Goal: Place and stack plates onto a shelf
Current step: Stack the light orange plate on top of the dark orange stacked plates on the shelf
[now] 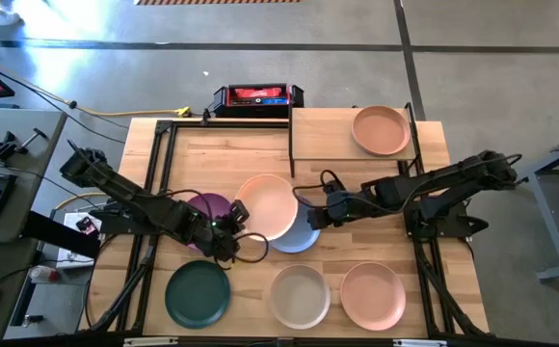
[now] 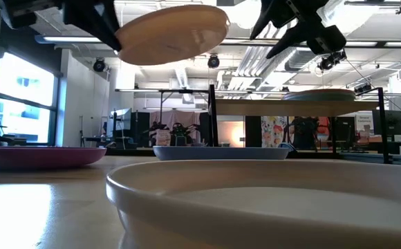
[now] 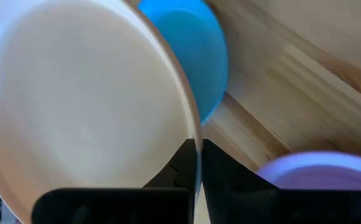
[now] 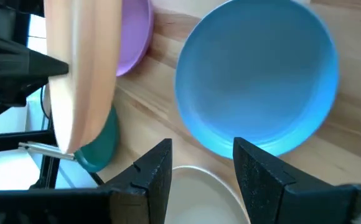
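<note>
My left gripper (image 1: 229,234) is shut on a pale peach plate (image 1: 268,205), which hangs in the air above the table in the low view (image 2: 173,31). My right gripper (image 1: 310,218) is open (image 4: 202,165) and hovers just right of that plate, above a blue plate (image 1: 304,239) that lies flat on the table (image 4: 258,74). The shelf (image 1: 323,135) stands at the table's far right. A darker peach plate (image 1: 381,130) rests flat on its right half. My left gripper pinches the pale peach plate by its rim (image 3: 197,140), on the side nearest the left arm, with one finger (image 3: 180,165) on each face. The fingers reach in at a steep downward slant from the table's left and near side. The plate is lifted clear and slightly tilted.
A purple plate (image 1: 202,205) lies beside the left gripper. Along the near edge lie a dark green plate (image 1: 198,292), a cream plate (image 1: 300,294) and a pink plate (image 1: 373,294). A red and black box (image 1: 256,96) sits at the far edge. The shelf's left half is bare.
</note>
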Controlling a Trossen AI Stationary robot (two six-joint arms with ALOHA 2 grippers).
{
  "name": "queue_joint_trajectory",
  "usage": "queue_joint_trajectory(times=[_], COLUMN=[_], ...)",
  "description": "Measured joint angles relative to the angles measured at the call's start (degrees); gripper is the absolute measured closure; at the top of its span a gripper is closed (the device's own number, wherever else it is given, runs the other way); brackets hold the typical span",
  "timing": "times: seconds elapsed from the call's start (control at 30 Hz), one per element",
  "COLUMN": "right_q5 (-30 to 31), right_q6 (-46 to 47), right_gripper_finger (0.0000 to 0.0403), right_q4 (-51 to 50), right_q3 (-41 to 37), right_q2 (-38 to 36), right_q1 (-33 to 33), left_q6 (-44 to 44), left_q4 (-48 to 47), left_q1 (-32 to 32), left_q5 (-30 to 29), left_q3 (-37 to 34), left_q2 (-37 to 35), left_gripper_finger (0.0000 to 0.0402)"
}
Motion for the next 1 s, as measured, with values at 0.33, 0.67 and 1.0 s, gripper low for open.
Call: queue_joint_trajectory(times=[0.33, 0.67, 1.0], right_q5=[5.65, 13.65, 14.14], right_q6=[-5.1, -21.85, -29.65], right_gripper_finger=[0.0254, 0.0254, 0.0254], right_q4=[3.74, 0.44, -3.84], right_q3=[4.2, 14.19, 16.2], right_q2=[0.07, 0.02, 1.68], right_q1=[1.58, -6.12, -12.18], left_q6=[0.88, 10.81, 13.29], left_q4=[-9.96, -15.24, -15.37], left_q1=[-2.6, 0.63, 4.33], left_q5=[-1.82, -8.29, -10.47], left_q3=[0.0, 0.0, 0.0], left_q2=[0.0, 0.0, 0.0], left_gripper_finger=[0.04, 0.04, 0.04])
